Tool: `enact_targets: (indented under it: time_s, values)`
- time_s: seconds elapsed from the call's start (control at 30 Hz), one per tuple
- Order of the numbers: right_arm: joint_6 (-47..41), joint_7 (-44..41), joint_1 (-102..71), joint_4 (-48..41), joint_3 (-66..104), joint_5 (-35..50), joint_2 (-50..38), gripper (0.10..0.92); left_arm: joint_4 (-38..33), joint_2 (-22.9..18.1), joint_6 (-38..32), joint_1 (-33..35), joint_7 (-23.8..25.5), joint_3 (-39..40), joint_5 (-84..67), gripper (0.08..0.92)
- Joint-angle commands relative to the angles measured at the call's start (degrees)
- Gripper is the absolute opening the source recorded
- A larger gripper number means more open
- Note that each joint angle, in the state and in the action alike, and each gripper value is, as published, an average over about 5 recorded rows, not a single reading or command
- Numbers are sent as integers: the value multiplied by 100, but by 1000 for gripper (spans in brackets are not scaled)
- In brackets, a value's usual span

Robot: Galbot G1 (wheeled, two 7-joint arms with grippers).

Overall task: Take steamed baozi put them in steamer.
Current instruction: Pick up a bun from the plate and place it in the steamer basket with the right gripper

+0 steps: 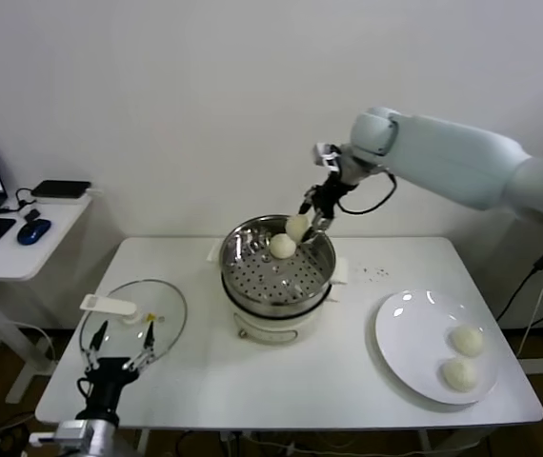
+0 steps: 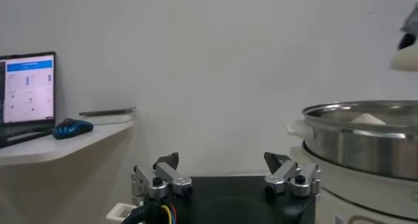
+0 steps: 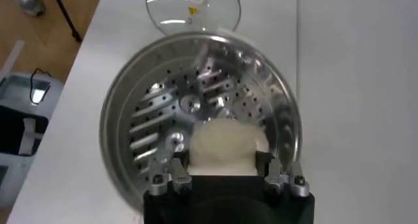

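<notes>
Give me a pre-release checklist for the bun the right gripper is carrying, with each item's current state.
1. Bun held in right gripper: ok.
2. Bun above the steamer tray, not outside the rim: ok in the right wrist view.
3. Free tray space beside the bun already inside: ok.
4. Lid off, lying on the table: ok.
5. Left gripper open and parked by the lid, out of the way: ok.
6. Bun low enough to drop gently: cannot tell.

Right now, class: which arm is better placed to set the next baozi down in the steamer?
Right: the right gripper holds a baozi above the steamer; the left gripper waits by the table's near-left edge.
</notes>
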Motion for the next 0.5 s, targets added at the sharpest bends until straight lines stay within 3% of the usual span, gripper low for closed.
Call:
enact_targets:
  time_s: [0.03, 0.5]
  values:
    - [-15, 7, -684, -769, 232, -207, 927, 655, 2, -4, -11, 10, 0, 6, -2, 823]
    - [49, -24, -1151, -1366, 448, -702, 1244, 653, 21, -24, -34, 28, -6, -6, -12, 823]
